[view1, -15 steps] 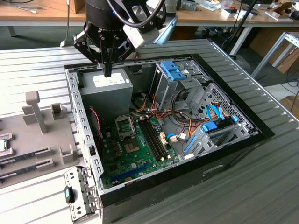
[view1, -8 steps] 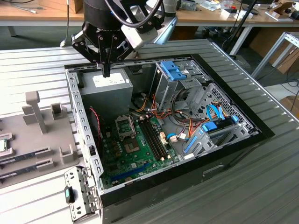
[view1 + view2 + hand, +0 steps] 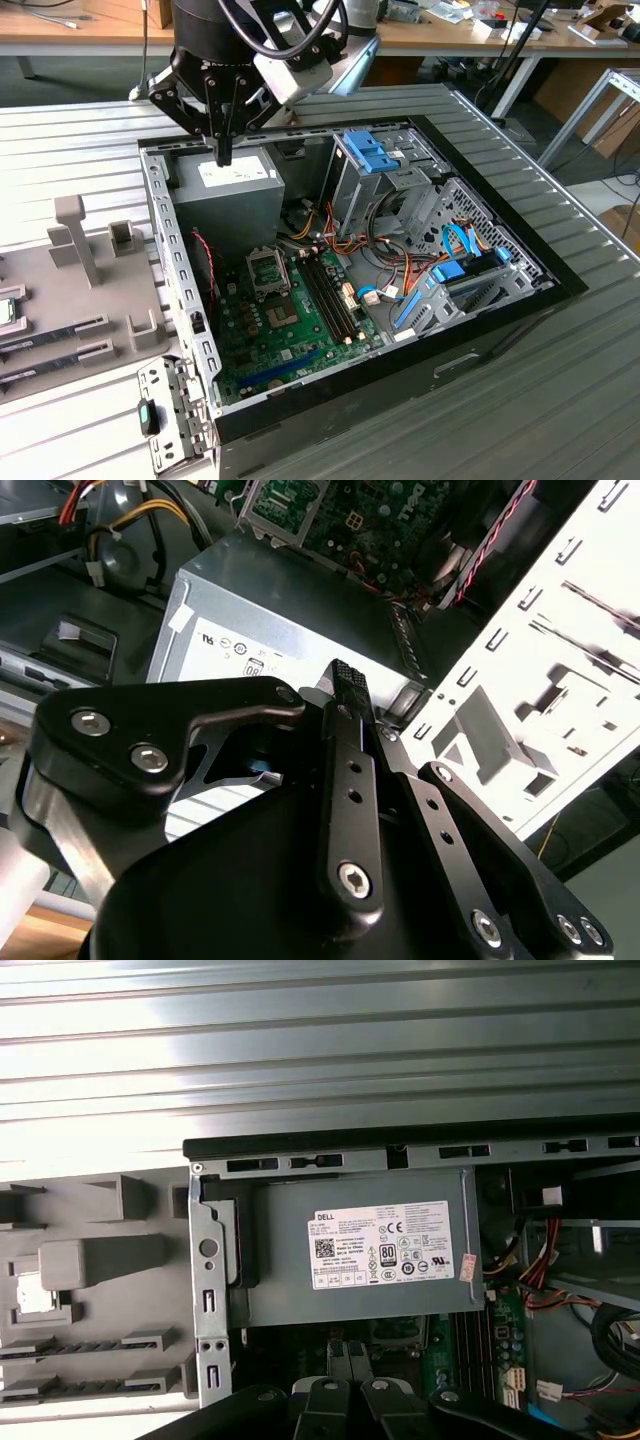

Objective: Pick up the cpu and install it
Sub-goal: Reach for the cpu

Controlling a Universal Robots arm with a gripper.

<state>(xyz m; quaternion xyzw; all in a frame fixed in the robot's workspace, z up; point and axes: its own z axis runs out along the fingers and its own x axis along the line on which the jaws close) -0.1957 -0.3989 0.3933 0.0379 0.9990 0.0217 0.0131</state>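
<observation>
An open computer case (image 3: 330, 395) is laid on a ribbed metal table (image 3: 80, 140), with a grey holder tray (image 3: 70, 290) set beside it at the exterior view's left. The gripper (image 3: 224, 155) is held just above the case's grey power supply (image 3: 360, 1250), with its fingers pressed together and nothing between them. The cpu (image 3: 30, 1298) is seen lying in a recess of the tray, well apart from the gripper.

An open computer case (image 3: 330, 385) lies on a ribbed metal table (image 3: 560, 410), its grey power supply (image 3: 225, 200) beside the green motherboard (image 3: 265, 335) (orange and yellow cables (image 3: 345, 240) nearby). A grey fixture tray (image 3: 45, 290) sits at the exterior view's left.
</observation>
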